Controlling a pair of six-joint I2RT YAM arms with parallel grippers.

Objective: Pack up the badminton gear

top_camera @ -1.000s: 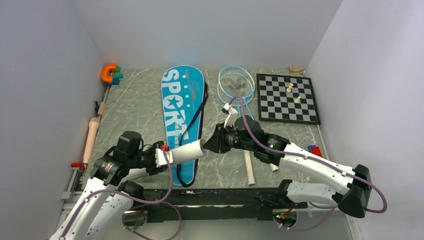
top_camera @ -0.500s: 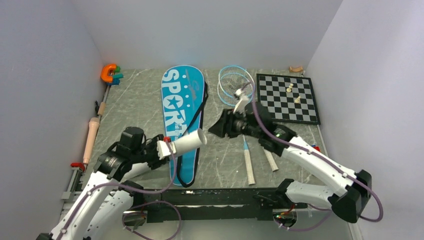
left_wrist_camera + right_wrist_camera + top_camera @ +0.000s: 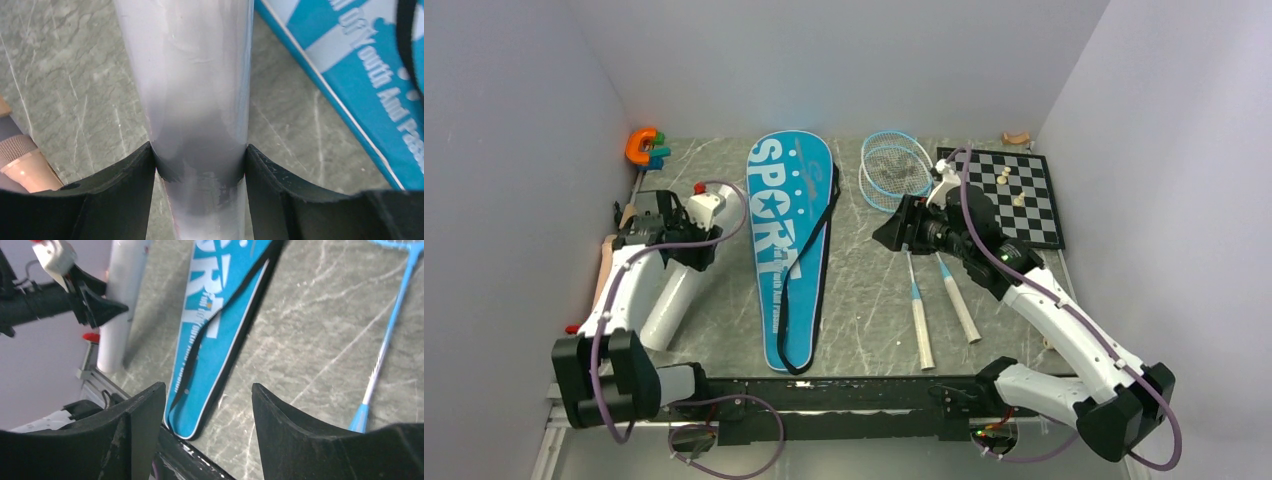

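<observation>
My left gripper (image 3: pixel 686 252) is shut on the long white tube (image 3: pixel 669 305), which slants down to the table at the left; in the left wrist view the tube (image 3: pixel 192 75) fills the gap between both fingers. The blue "SPORT" bag (image 3: pixel 786 240) with its black strap lies flat in the middle; it also shows in the right wrist view (image 3: pixel 220 315). Two light-blue rackets (image 3: pixel 896 165) lie right of it, white handles (image 3: pixel 921 335) toward me. My right gripper (image 3: pixel 886 236) is open and empty, above the racket shafts. No shuttlecocks are in view.
A chessboard (image 3: pixel 999 195) with a few pieces lies at the back right. An orange clamp (image 3: pixel 641 146) sits at the back left. A beige-handled tool (image 3: pixel 606 275) lies along the left rail. A small red item (image 3: pixel 1055 298) lies by the right edge.
My left arm swung the tube from over the bag's lower part to the far left, now angled down to the table. My right gripper moved back and right, toward the racket heads.
</observation>
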